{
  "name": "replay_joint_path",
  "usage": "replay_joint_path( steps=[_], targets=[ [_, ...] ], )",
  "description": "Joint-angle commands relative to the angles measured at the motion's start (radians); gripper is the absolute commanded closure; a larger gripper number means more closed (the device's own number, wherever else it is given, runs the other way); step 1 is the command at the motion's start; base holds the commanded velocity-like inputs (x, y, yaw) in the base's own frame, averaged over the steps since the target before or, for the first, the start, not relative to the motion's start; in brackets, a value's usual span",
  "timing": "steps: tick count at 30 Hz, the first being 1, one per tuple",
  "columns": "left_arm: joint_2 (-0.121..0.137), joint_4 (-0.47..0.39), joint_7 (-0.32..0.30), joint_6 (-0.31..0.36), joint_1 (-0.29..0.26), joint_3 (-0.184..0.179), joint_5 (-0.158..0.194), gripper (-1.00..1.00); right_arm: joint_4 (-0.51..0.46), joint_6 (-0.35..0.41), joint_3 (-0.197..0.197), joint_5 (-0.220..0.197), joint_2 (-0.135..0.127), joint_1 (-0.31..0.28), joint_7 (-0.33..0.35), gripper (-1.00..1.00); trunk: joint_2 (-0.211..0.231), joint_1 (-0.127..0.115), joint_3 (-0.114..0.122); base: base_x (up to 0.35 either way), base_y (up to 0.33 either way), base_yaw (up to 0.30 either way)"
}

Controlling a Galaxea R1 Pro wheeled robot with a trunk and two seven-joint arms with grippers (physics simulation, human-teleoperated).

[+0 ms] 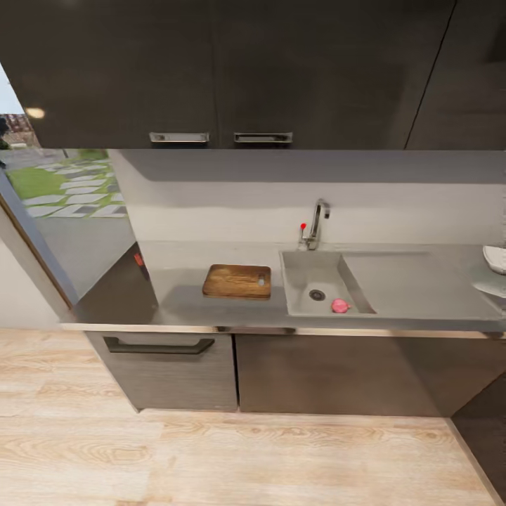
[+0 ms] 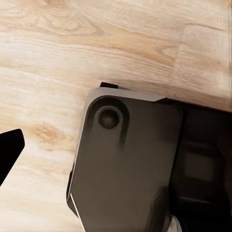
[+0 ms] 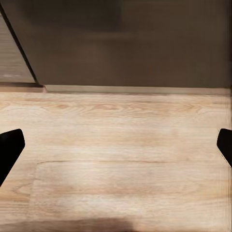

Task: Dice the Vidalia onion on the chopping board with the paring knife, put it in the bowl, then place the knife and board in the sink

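Note:
In the head view the pink-red Vidalia onion (image 1: 340, 306) lies in the grey sink (image 1: 309, 270), right of the round drain. Left of the basin, the brown chopping board (image 1: 237, 281) lies flat on the countertop (image 1: 183, 306). Near the counter's left end lies a small red-handled item, apparently the paring knife (image 1: 140, 261). Part of the white bowl (image 1: 496, 258) shows at the far right edge. My right gripper (image 3: 116, 147) hangs open over the wooden floor, facing the cabinet fronts. My left gripper (image 2: 116, 150) points down at the floor with one dark fingertip (image 2: 9, 150) far out to the side.
A chrome tap (image 1: 318, 223) with a red dot stands behind the sink, the drainboard (image 1: 414, 281) to its right. Dark wall cabinets (image 1: 211, 70) hang above, dark base cabinets (image 1: 169, 365) below. Wooden floor (image 1: 246, 457) lies between me and the counter. My dark base (image 2: 130, 164) is under the left gripper.

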Motion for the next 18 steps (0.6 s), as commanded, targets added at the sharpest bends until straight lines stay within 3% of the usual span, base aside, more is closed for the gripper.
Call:
replay_joint_path(
  steps=[1, 18],
  targets=[
    [0.0, -0.001, 0.0, -0.002, 0.0, 0.001, 0.004, -1.0, 0.001, 0.0, -0.002, 0.011, 0.001, 0.0, -0.008, -1.0, -0.002, 0.001, -0.002, 0.0, -0.319, 0.0],
    [0.0, -0.001, 0.0, -0.002, 0.0, 0.001, 0.004, -1.0, 0.006, 0.001, -0.002, 0.011, 0.004, 0.0, -0.008, -1.0, -0.002, 0.001, -0.002, 0.0, -0.319, 0.0]
  ],
)
